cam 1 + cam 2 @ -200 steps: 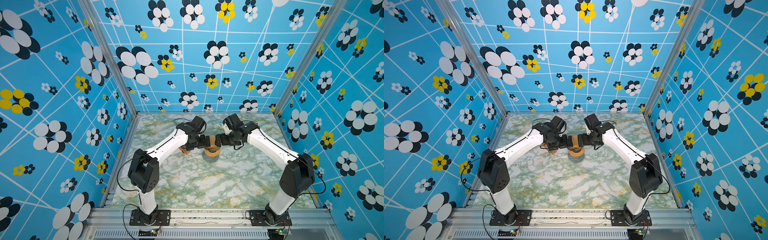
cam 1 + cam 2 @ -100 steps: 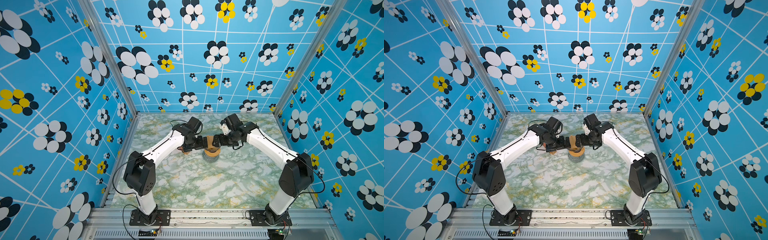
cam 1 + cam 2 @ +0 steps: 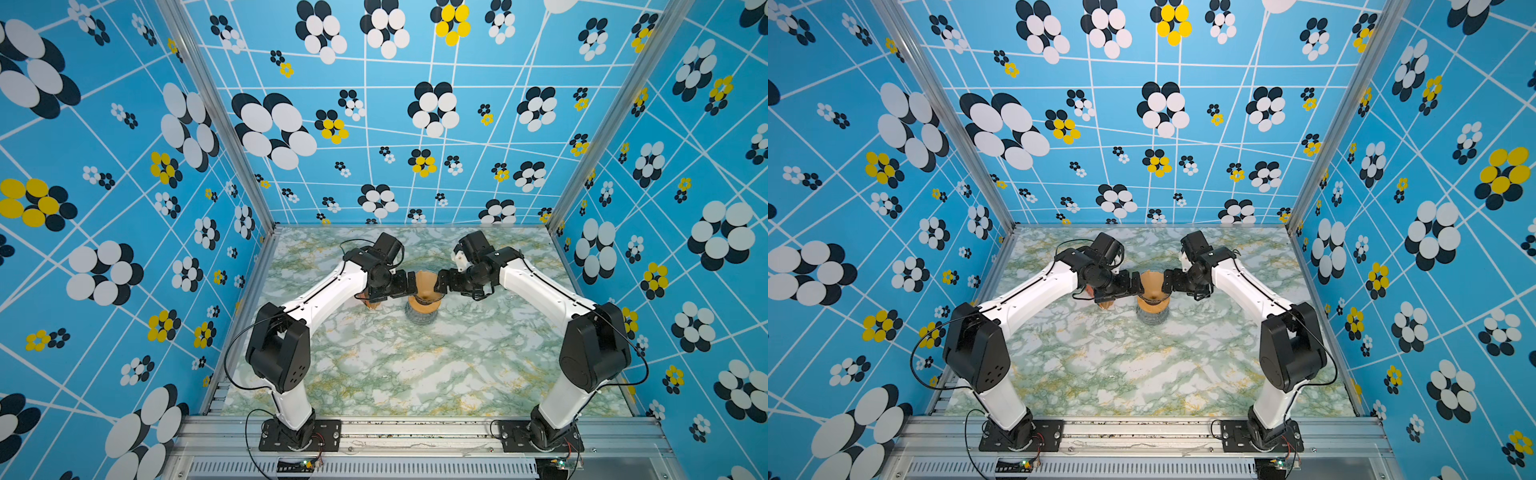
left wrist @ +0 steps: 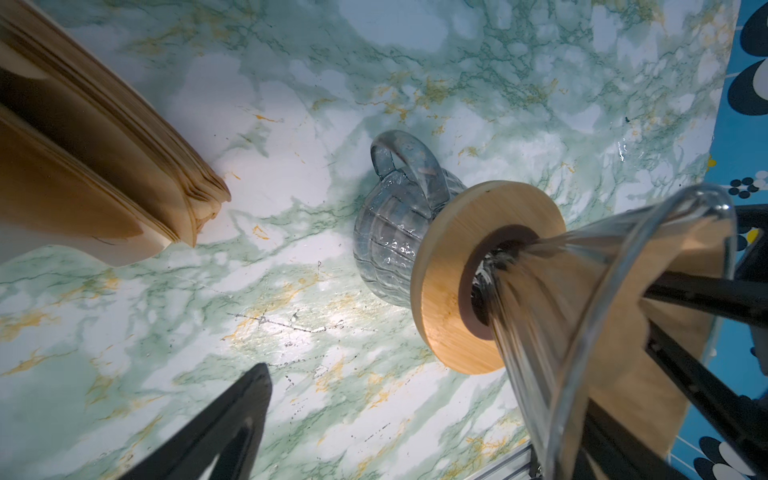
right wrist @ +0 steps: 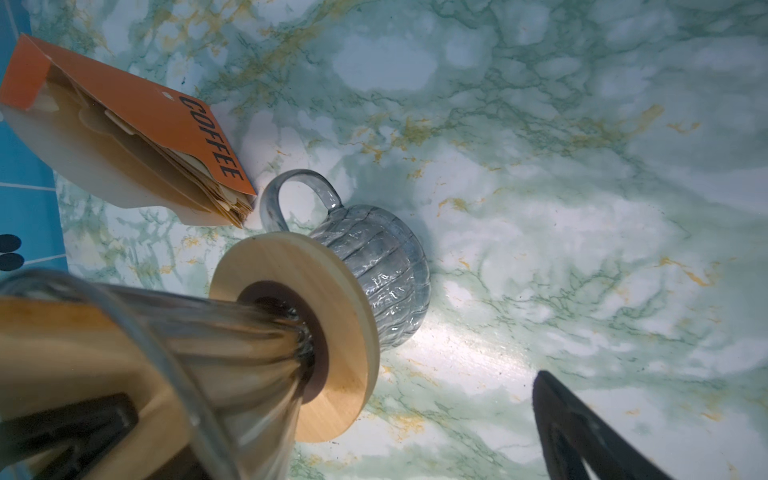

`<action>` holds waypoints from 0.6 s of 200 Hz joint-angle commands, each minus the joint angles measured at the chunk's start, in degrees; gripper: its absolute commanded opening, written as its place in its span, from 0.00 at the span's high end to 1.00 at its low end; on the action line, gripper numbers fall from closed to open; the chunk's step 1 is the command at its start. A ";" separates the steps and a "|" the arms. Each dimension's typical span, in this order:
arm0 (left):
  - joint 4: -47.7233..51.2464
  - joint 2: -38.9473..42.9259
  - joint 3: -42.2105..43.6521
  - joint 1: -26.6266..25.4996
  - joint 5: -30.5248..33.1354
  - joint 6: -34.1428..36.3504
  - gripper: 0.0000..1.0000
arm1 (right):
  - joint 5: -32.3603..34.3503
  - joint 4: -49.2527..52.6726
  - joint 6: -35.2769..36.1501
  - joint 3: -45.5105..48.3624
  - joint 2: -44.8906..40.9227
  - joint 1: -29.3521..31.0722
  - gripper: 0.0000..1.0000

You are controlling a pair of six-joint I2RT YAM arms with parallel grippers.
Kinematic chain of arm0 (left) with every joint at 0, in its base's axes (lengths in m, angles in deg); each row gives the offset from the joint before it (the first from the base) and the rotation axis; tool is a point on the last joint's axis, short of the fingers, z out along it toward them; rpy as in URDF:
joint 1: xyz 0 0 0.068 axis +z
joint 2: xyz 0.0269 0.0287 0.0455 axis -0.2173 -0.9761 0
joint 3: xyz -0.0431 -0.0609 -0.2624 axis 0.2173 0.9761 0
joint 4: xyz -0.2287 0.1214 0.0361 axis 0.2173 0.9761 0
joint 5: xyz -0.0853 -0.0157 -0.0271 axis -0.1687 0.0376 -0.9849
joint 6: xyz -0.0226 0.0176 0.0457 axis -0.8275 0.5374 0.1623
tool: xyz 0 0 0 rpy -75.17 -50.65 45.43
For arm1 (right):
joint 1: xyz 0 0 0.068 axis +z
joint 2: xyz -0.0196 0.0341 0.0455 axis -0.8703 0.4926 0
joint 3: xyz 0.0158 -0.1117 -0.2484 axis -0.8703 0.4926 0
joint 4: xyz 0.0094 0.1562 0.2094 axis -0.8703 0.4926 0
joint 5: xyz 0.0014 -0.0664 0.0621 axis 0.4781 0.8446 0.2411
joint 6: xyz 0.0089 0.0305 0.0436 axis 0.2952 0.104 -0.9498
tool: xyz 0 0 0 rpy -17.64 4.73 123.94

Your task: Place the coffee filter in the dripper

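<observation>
Marble tabletop (image 3: 415, 365): coffee filter (image 3: 424, 283) between open hands.

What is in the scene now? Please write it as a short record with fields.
surface: green-white marble table
dripper: clear glass cone, seated in wooden ring on glass jug
coffee filter: tan paper inside the dripper
filter packet: orange, marked COFFEE, lying beside the jug's handle
left gripper: open, at the dripper's rim
right gripper: open, at the opposite side
</observation>
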 commanded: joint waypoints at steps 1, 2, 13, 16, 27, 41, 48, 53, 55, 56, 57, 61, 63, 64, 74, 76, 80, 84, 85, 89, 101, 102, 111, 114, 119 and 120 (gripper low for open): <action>-0.02 0.24 0.49 -0.57 -0.54 0.35 0.00 | -1.59 -1.20 -0.68 1.28 -2.37 -0.17 0.05; -0.06 0.19 0.50 -0.54 -0.51 0.29 0.00 | -1.65 -1.21 -0.71 1.29 -2.37 -0.17 0.05; -0.12 -0.04 0.59 -0.58 -0.31 0.02 0.00 | -2.20 -1.43 -0.61 1.47 -2.55 -0.17 0.05; -0.11 -0.19 0.59 -0.57 -0.19 -0.10 0.00 | -2.29 -1.49 -0.63 1.43 -2.65 -0.17 0.05; -0.03 -0.18 0.57 -0.58 0.20 -0.26 0.00 | -2.84 -1.72 -0.43 1.49 -2.74 -0.17 0.05; 0.15 -0.06 0.46 -0.51 0.74 -0.30 0.00 | -3.86 -2.15 -0.24 1.47 -3.00 -0.17 0.05; 0.32 -0.04 0.34 -0.51 0.77 -0.31 0.00 | -4.28 -2.41 -0.26 1.34 -3.22 -0.17 0.05; 0.32 -0.04 0.25 -0.49 0.70 -0.26 0.00 | -4.58 -2.56 -0.28 1.23 -3.31 -0.20 0.05; 0.39 0.01 0.20 -0.48 0.74 -0.22 0.00 | -4.71 -2.65 -0.22 1.19 -3.33 -0.15 0.05; 0.40 -0.02 0.18 -0.50 0.74 -0.21 0.00 | -4.79 -2.63 -0.17 1.15 -3.33 -0.16 0.05; 0.41 0.02 0.16 -0.50 0.70 -0.25 0.00 | -4.87 -2.72 -0.14 1.14 -3.33 -0.16 0.05; 0.42 0.05 0.03 -0.51 0.75 -0.21 0.00 | -5.28 -2.94 -0.09 1.10 -3.50 -0.23 0.05; 0.42 0.05 0.06 -0.47 0.75 -0.16 0.00 | -5.54 -3.03 -0.08 1.14 -3.55 -0.18 0.05; 0.42 0.05 0.06 -0.45 0.70 -0.18 0.00 | -5.69 -3.13 -0.05 1.13 -3.57 -0.17 0.06; 0.42 0.05 -0.10 -0.51 0.51 -0.17 0.01 | -7.20 -3.84 0.06 0.99 -3.65 -0.24 0.06; 0.42 0.00 -0.11 -0.51 0.49 -0.13 0.00 | -7.58 -3.94 0.06 0.95 -3.59 -0.18 0.06; 0.42 0.03 -0.11 -0.47 0.42 -0.14 0.00 | -8.03 -4.04 0.01 0.80 -3.55 -0.17 0.06; 0.35 -0.02 -0.13 -0.51 0.33 -0.09 0.00 | -8.55 -4.12 0.01 0.68 -3.41 -0.17 0.06; 0.29 -0.03 -0.17 -0.51 0.32 -0.06 0.00 | -8.60 -4.12 -0.01 0.59 -3.37 -0.21 0.06; 0.33 -0.04 -0.20 -0.51 0.14 -0.04 0.00 | -8.92 -4.04 -0.07 0.51 -3.12 -0.17 0.06; 0.33 -0.21 -0.29 -0.51 -0.07 -0.18 0.00 | -8.85 -3.78 -0.04 0.13 -2.60 -0.08 0.06; 0.24 -0.21 -0.29 -0.51 -0.05 -0.19 0.00 | -8.75 -3.73 -0.03 0.10 -2.53 -0.08 0.06; 0.20 -0.25 -0.29 -0.48 -0.09 -0.28 0.00 | -8.11 -3.18 0.06 -0.31 -2.09 -0.01 0.06; 0.14 -0.34 -0.21 -0.46 -0.13 -0.24 0.00 | -7.84 -2.93 0.06 -0.48 -1.98 0.07 0.06; 0.15 -0.31 -0.21 -0.52 -0.16 -0.28 0.00 | -7.41 -2.53 0.08 -0.65 -1.64 0.14 0.05; 0.11 -0.31 -0.20 -0.47 -0.15 -0.33 0.00 | -7.33 -2.44 0.07 -0.73 -1.61 0.12 0.06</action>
